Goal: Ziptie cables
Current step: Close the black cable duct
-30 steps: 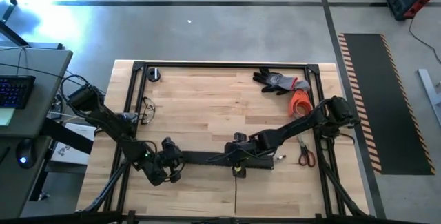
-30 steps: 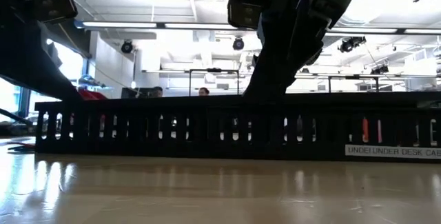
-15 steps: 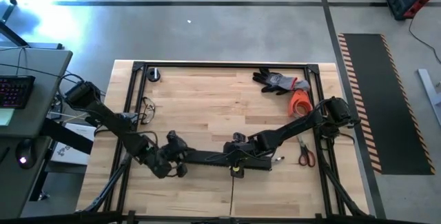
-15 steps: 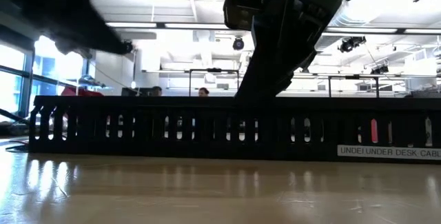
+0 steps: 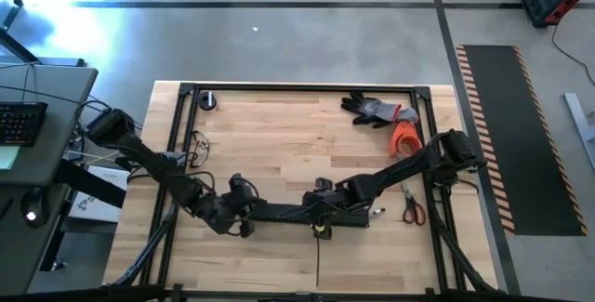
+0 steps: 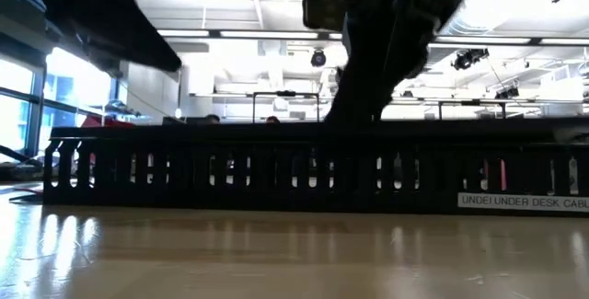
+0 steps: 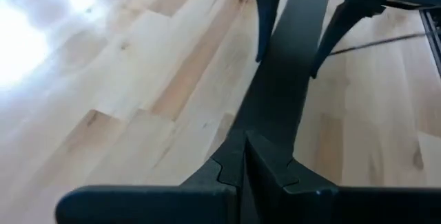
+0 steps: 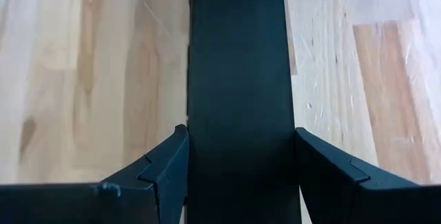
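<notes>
The long black slotted channel lies on the table with its flat cover on top. No cables can be seen inside it, and the bright room shows through the slots. The thin dark ziptie lies on the wood, running from the channel toward the near edge. My right gripper is over the channel's middle, closed on it. My left gripper is shut and stands over the channel's left end, pointing along the cover. My right gripper holds the channel near its middle, pinched across its width. One finger is at each long side, and they come from above, pointing down. The channel rests flat on the table. My left gripper is over the cover; I cannot tell whether it touches.
A grey glove and an orange roll lie at the far right, and scissors are right of the channel. Glasses and a small round part lie at the left. A black frame edges the table.
My left gripper has moved toward the table's right, up to the channel's left end. My right gripper has kept its place on the channel.
</notes>
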Controlling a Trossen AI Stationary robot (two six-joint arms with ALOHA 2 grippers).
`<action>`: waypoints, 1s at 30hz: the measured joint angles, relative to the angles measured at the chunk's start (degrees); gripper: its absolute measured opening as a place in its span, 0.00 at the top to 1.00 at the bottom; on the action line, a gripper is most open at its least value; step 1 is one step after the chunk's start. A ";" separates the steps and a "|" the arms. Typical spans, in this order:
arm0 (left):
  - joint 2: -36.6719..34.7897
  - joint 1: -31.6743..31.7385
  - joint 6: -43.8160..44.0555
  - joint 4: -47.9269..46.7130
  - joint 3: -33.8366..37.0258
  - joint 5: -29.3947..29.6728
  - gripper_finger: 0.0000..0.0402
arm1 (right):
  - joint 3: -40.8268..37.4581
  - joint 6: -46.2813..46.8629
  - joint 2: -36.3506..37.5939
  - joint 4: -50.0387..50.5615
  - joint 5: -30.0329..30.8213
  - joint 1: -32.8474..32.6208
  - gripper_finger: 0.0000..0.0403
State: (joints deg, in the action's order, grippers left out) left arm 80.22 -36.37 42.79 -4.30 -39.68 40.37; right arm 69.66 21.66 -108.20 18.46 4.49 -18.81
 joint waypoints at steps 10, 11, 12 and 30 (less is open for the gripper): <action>-5.25 -3.60 0.47 -7.11 -1.29 4.56 1.00 | 9.63 -2.68 0.32 11.37 1.42 -0.22 0.84; -4.96 -3.93 0.67 -7.26 -1.29 4.72 1.00 | 10.16 -2.69 0.33 11.82 1.43 -0.34 0.86; -4.53 -4.20 1.06 -7.33 -1.29 4.97 1.00 | 10.44 -2.90 0.33 12.07 1.56 -0.45 0.87; 5.55 -3.66 6.05 -7.93 -1.29 6.62 1.00 | -6.67 -13.89 1.16 -4.82 -4.13 12.37 0.66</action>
State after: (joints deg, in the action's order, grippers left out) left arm 85.78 -40.03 48.84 -12.23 -40.97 46.99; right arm 63.00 7.77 -107.04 13.64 0.37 -6.44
